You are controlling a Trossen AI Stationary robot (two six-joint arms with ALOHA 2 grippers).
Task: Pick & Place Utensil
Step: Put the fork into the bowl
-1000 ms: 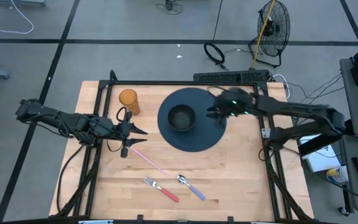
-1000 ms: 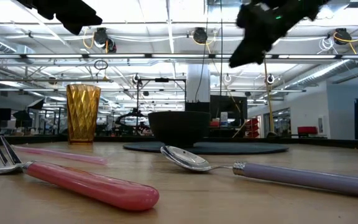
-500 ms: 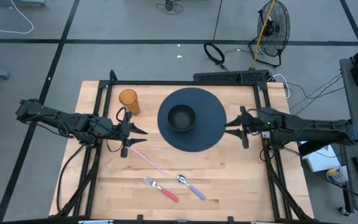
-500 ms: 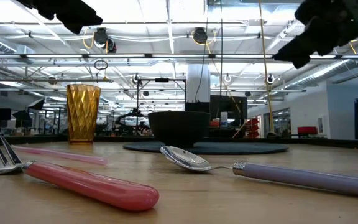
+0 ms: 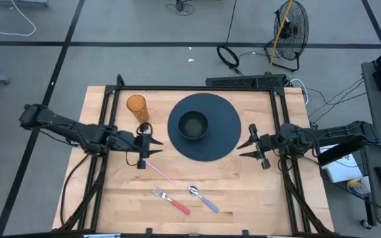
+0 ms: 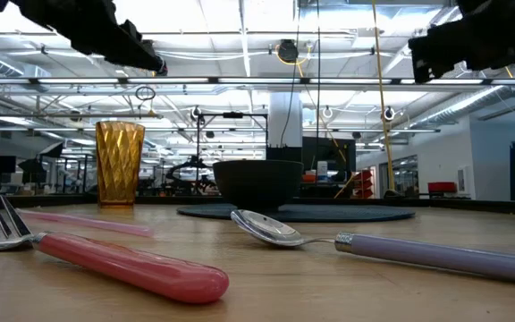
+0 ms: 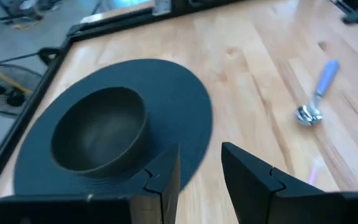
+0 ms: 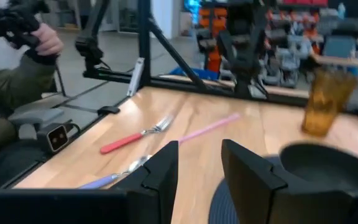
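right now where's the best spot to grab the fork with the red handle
Take the red-handled metal fork by the middle of its thick red plastic handle, coming straight down from above with the claw fingers set across it. It lies flat on the wooden table, angled, tines toward the left side. The purple-handled spoon lies close beside it, so stay toward the handle's free end.

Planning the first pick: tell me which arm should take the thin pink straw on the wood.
Left. The left gripper hangs open right over the thin pink straw's near end, while the right gripper waits open beyond the round dark placemat, far from it.
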